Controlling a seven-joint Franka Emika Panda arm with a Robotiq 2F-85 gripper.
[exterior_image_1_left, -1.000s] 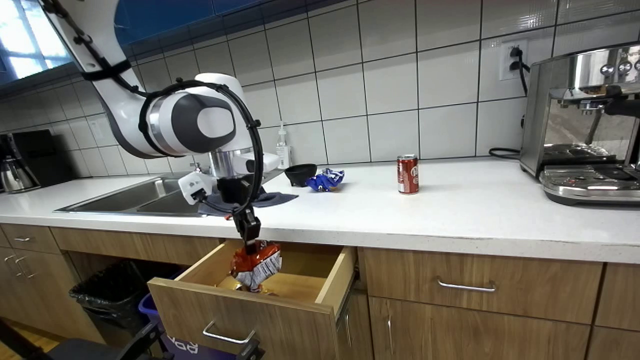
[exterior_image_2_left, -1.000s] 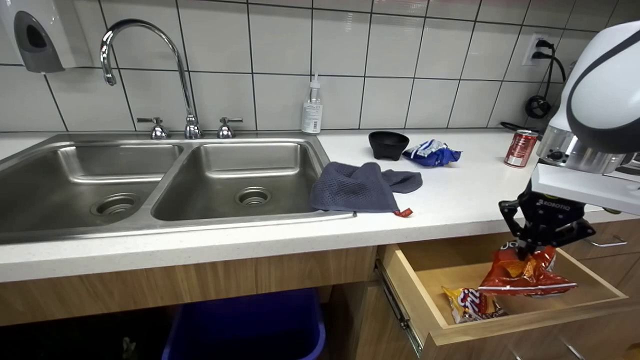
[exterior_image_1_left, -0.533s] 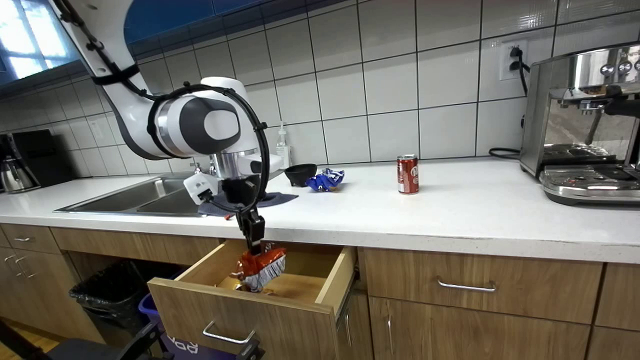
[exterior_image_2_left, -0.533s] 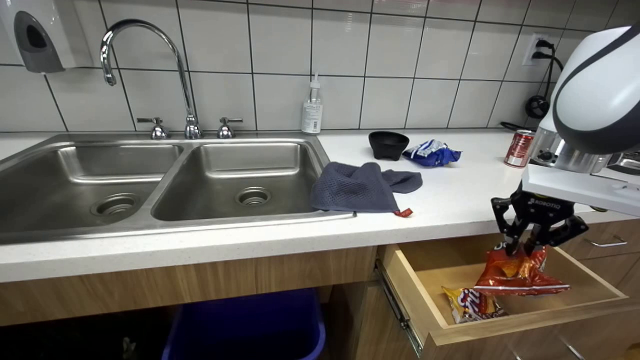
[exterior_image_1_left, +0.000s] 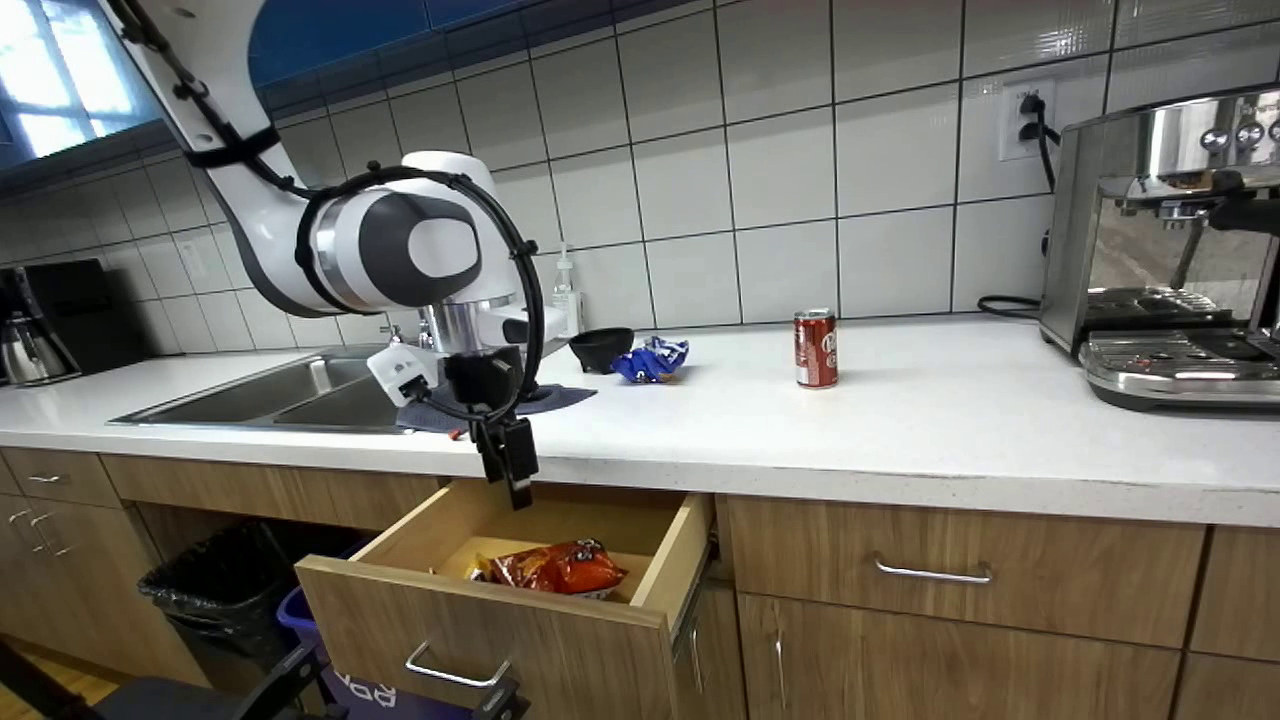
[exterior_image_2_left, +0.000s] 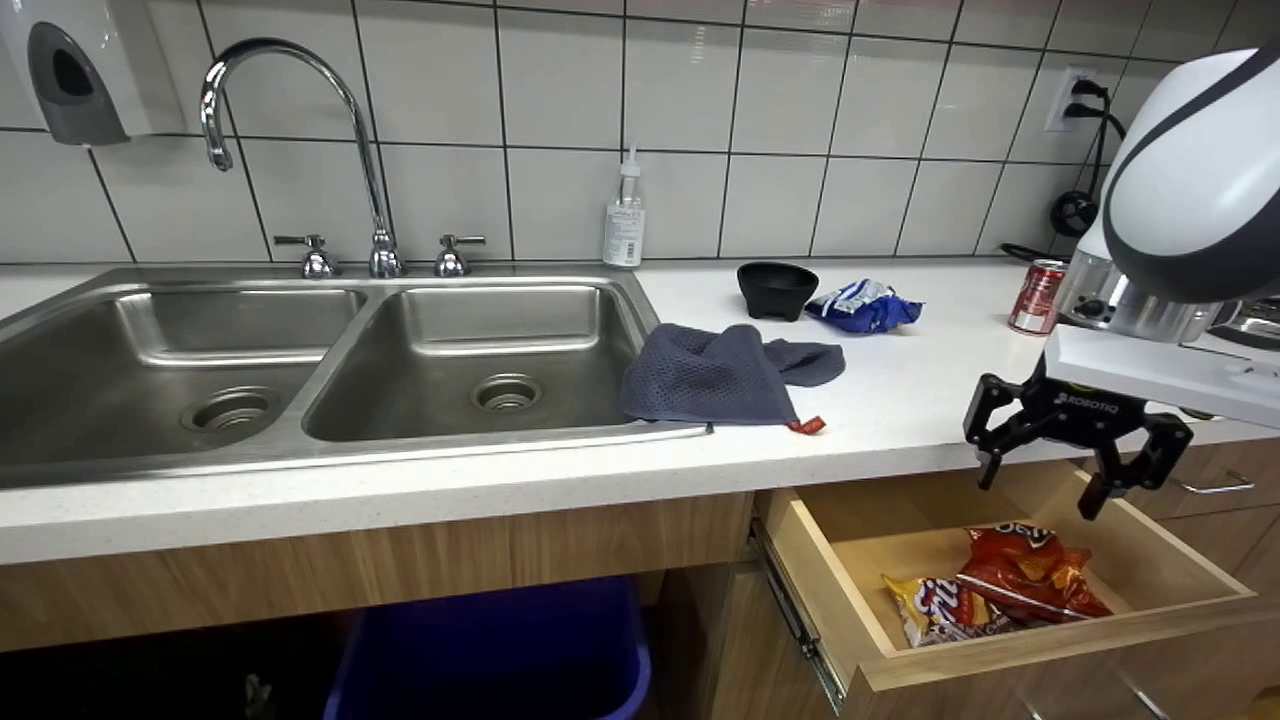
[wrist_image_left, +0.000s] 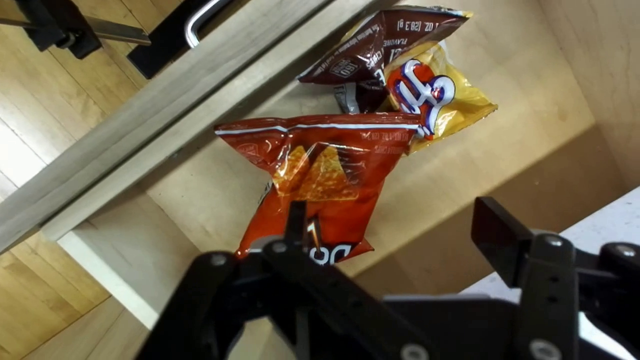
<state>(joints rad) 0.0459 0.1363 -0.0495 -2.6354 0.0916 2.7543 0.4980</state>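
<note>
My gripper (exterior_image_2_left: 1037, 498) hangs above the pulled-out drawer (exterior_image_2_left: 1050, 645), its two black fingers (wrist_image_left: 500, 237) wide apart and nothing between them. Below it, a red-orange chip bag (exterior_image_2_left: 1035, 570) lies on the drawer floor, apart from the fingertips. In the wrist view, one finger covers part of that red-orange bag (wrist_image_left: 325, 175), near its printed end. A yellow and brown chip bag (wrist_image_left: 445, 95) lies beside it, towards the drawer front, and the red-orange bag's edge overlaps it. An exterior view shows the red-orange bag (exterior_image_1_left: 570, 568) partly behind the drawer's front panel.
Above the drawer runs the white countertop (exterior_image_1_left: 900, 420). A red can (exterior_image_1_left: 816, 348), crumpled blue bag (exterior_image_2_left: 865, 305), black bowl (exterior_image_2_left: 776, 290) and grey cloth (exterior_image_2_left: 710, 375) stand or lie on it. The sink (exterior_image_2_left: 500, 350) is to one side, a coffee machine (exterior_image_1_left: 1180, 250) to the other.
The fingers have spread apart and let go of the red-orange bag. It has dropped onto the drawer floor beside the yellow and brown bag. Earlier, the arm shifted slightly.
</note>
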